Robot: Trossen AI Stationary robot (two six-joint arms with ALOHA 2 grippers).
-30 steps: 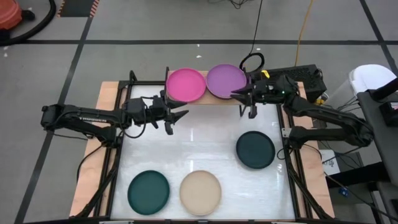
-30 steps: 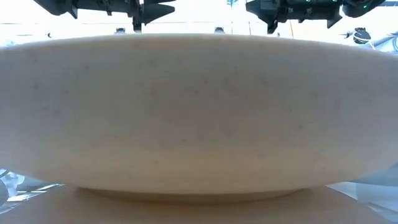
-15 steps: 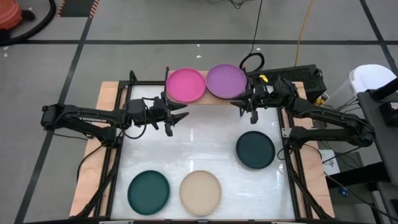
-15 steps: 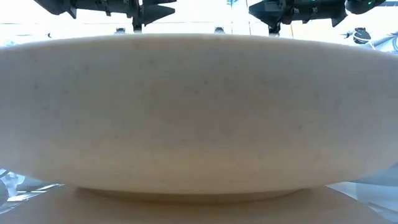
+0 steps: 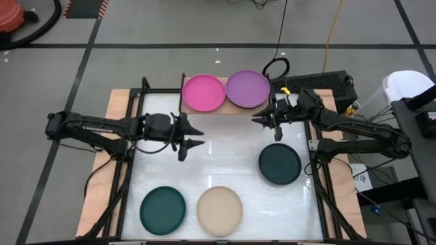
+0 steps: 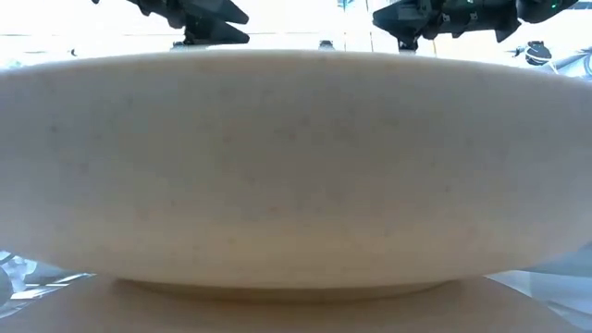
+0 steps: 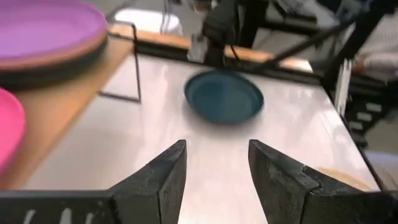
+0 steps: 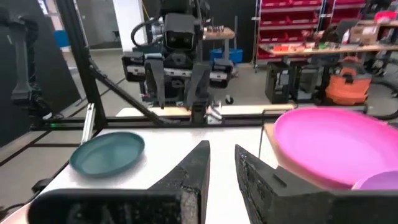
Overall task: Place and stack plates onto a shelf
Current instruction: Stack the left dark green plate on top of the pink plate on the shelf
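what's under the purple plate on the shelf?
In the left wrist view the purple plate tops a stack on the shelf: a salmon rim, then a dark plate, show beneath it. Whether more lie lower is hidden.

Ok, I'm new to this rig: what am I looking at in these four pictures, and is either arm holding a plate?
These are two dark robot arms at a white table.

The high view looks straight down. The left hand and the right hand both hang over the table, open and empty.

On the wooden shelf at the far edge sit a magenta plate and a purple plate; the left wrist view shows more plates stacked under the purple one.

On the table lie a dark grey plate, a teal plate and a beige plate.

The low view sits at table height, almost filled by the beige plate. Each wrist view looks forward past that arm's own fingers.
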